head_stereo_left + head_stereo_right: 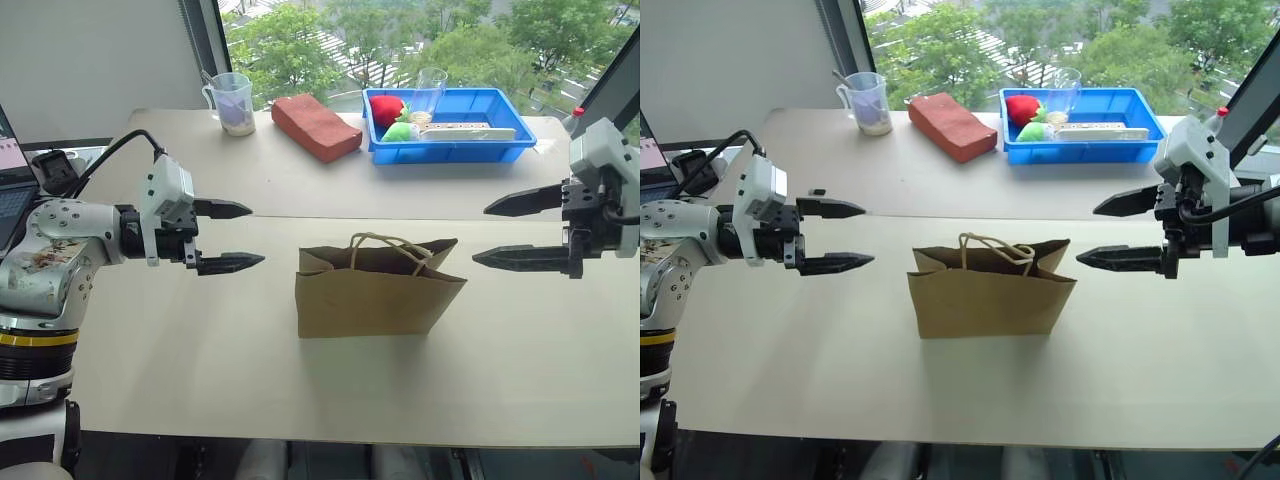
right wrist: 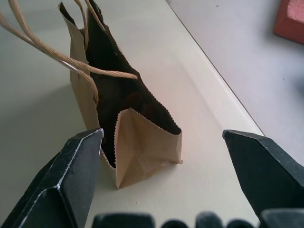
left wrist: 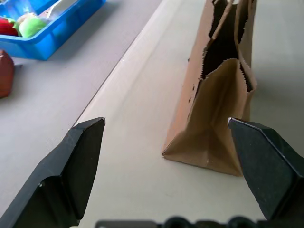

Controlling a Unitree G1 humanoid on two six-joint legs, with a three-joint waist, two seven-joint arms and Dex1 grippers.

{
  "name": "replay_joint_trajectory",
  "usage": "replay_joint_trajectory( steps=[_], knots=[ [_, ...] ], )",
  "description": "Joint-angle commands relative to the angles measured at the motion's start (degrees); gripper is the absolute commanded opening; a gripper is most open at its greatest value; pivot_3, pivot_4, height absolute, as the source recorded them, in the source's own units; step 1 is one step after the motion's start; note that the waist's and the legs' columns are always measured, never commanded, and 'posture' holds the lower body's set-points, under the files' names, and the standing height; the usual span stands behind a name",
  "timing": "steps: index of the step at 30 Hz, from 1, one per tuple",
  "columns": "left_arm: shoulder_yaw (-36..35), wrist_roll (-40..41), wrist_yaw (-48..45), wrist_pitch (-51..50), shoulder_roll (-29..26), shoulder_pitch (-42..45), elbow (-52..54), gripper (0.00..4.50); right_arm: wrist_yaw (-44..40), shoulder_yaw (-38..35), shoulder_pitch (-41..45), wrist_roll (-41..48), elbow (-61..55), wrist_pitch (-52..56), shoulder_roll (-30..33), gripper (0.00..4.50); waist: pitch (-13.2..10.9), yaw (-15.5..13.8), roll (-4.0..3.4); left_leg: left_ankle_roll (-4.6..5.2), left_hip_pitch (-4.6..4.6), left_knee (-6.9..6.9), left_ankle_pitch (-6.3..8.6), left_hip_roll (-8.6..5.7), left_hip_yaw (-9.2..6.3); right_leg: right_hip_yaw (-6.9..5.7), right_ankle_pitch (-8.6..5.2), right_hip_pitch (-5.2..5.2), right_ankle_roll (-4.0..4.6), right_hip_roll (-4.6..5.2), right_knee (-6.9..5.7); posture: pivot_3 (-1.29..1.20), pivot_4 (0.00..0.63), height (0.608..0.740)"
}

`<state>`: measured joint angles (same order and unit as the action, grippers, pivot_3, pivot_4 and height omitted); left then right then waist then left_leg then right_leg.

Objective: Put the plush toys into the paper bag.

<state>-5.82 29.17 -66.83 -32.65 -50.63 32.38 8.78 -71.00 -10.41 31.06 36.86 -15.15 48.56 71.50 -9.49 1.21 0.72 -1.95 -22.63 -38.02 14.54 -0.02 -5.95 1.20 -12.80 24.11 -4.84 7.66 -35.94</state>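
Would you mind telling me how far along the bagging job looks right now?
The plush toys are still in the blue bin, not in the standing paper bag. The left gripper and right gripper flank it, open and empty. The bagging still seems left to do.

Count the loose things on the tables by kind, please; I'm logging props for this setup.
Paper bag: 1
Red-brown block: 1
Blue bin: 1
Measuring cup: 1
Clear glass: 1
Red soft item: 1
Green soft item: 1
Long pale item: 1
Total: at least 8
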Motion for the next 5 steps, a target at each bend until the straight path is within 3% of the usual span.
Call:
replay_joint_trajectory(
  steps=[1,5],
  knots=[
    [-1.5,0.0,2.0,0.7,-0.1,-0.8,2.4,4.41,2.2,-3.4,-0.6,0.3,-1.5,-0.9,-0.6,4.50,0.0,0.0,0.00,0.00,0.00,0.00,0.00,0.00,0.00,0.00,0.00,0.00,0.00,0.00,-0.01,0.00,0.150,0.740],
    [-1.1,0.2,3.2,0.7,0.7,0.4,1.5,4.41,3.4,-3.9,-2.2,0.6,-1.8,-1.1,-1.8,4.50,0.0,0.0,0.00,0.00,0.00,0.00,0.00,0.00,0.01,0.00,0.00,0.02,0.00,0.00,0.00,0.00,0.150,0.740]
  ],
)
